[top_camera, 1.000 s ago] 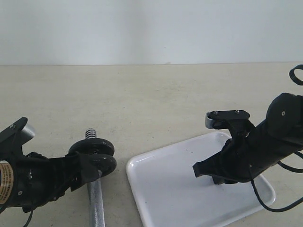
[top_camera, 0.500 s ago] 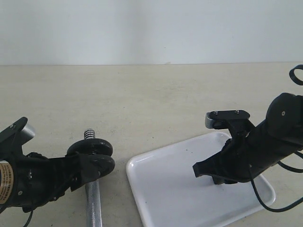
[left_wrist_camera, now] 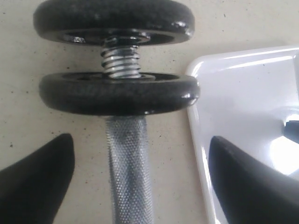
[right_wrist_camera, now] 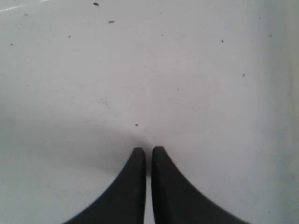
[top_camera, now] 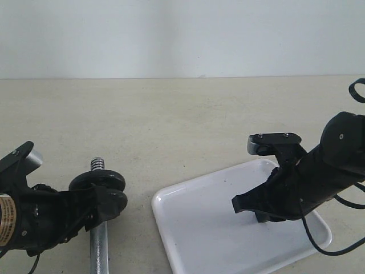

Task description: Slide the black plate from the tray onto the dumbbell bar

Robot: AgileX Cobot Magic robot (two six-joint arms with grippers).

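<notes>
L gripper [left_wrist_camera: 140,142] spread wide, holding nothing, one finger each side of the dumbbell bar [left_wrist_camera: 127,158] at its knurled part, not touching it. Just ahead on the bar's thread sits a black disc [left_wrist_camera: 117,95], then, w/ a gap, the black plate [left_wrist_camera: 114,21]. Tray [left_wrist_camera: 243,93] lies beside them on the worktop [top_camera: 182,114]. R gripper [right_wrist_camera: 148,151] pinched closed, empty, over the tray.

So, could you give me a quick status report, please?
Left gripper open astride dumbbell bar; right gripper shut, empty, over white tray. Two black plates on bar, thread showing between. No plate visible on tray; nothing obstructing.
</notes>
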